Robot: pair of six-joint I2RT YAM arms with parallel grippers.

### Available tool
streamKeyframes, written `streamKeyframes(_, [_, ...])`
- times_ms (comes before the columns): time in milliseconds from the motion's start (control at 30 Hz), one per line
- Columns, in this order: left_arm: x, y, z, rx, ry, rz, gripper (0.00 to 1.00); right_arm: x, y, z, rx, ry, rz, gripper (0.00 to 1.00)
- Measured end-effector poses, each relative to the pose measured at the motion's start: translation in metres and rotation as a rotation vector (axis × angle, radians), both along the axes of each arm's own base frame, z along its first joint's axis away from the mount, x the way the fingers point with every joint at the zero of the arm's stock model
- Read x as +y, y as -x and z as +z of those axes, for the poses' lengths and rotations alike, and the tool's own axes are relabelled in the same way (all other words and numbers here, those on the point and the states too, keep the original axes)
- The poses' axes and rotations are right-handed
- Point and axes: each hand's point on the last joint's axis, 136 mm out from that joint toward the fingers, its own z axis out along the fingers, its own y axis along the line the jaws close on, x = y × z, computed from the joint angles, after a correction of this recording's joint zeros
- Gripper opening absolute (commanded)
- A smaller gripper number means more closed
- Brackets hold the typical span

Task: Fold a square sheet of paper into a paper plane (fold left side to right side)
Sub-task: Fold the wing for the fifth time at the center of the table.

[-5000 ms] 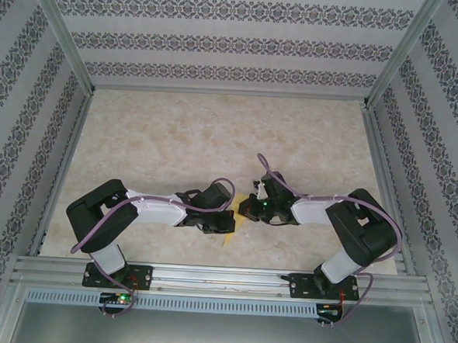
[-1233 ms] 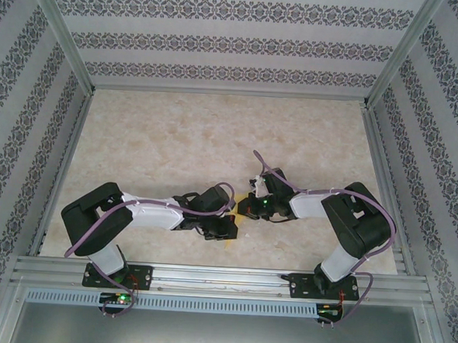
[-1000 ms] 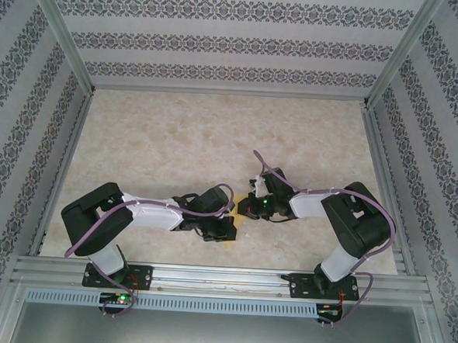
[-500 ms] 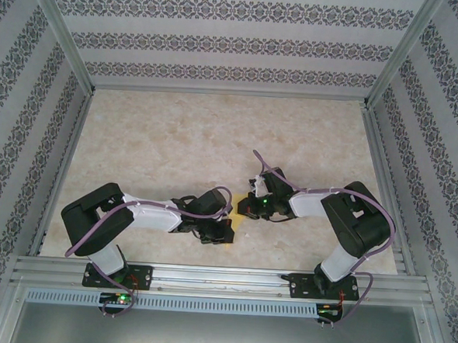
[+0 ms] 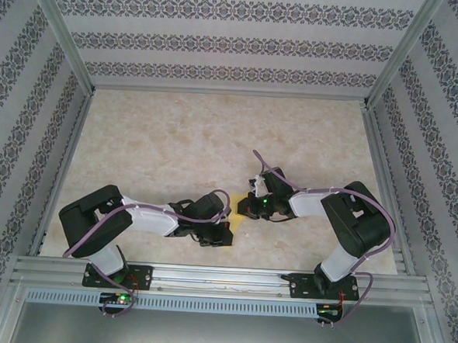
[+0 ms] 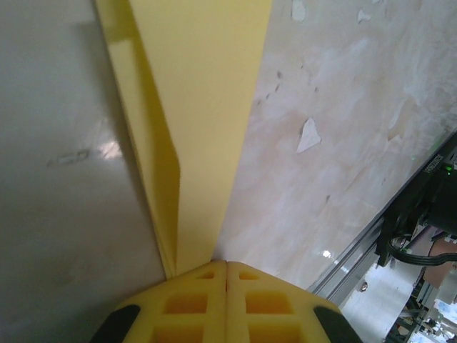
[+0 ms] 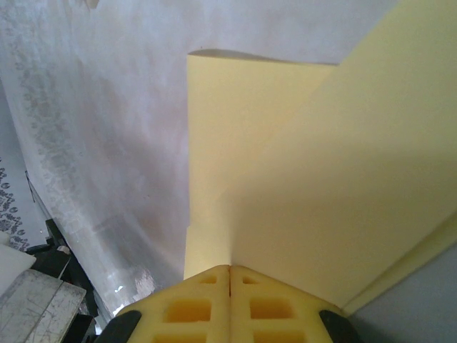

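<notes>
Square sheet of paper point(image 5: 239, 216): thin, pale yellow, already folded into layers, a small patch showing low at the front-middle of the table point(image 5: 177, 137). In the left wrist view the sheet point(image 6: 203, 107) is a narrow strip tapering downward, with one long edge flap lifted. In the right wrist view a broad flap of the sheet point(image 7: 335, 179) angles over a flat rectangular layer.

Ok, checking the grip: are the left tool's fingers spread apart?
No, the left tool is shut, its pads meeting without a gap.
</notes>
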Motion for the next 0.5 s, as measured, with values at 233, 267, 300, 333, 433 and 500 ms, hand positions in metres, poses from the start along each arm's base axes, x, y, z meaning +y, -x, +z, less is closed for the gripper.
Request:
streamKeyframes(233, [0.008,0.018,-0.001,0.013,0.000,-0.013,0.02,0.000,0.000,0.000,0.000,0.001,0.002,0.00])
streamKeyframes(267, [0.010,0.020,-0.001,0.014,-0.001,-0.013,0.02,0.000,0.000,0.000,0.001,0.001,0.002,0.00])
streamKeyframes(300, [0.012,0.022,-0.001,0.014,-0.003,-0.011,0.02,0.000,0.000,0.000,0.002,0.002,0.002,0.00])
streamKeyframes(333, [0.014,0.024,-0.001,0.015,-0.004,-0.010,0.02,0.000,0.000,0.000,0.003,0.002,0.003,0.00])
streamKeyframes(433, [0.021,0.028,0.000,0.013,-0.010,0.001,0.02,0.000,0.000,0.000,0.005,0.003,0.003,0.00])
streamKeyframes(500, [0.024,0.029,0.005,0.004,-0.007,0.008,0.02,0.000,0.000,0.000,0.006,0.004,0.003,0.00])
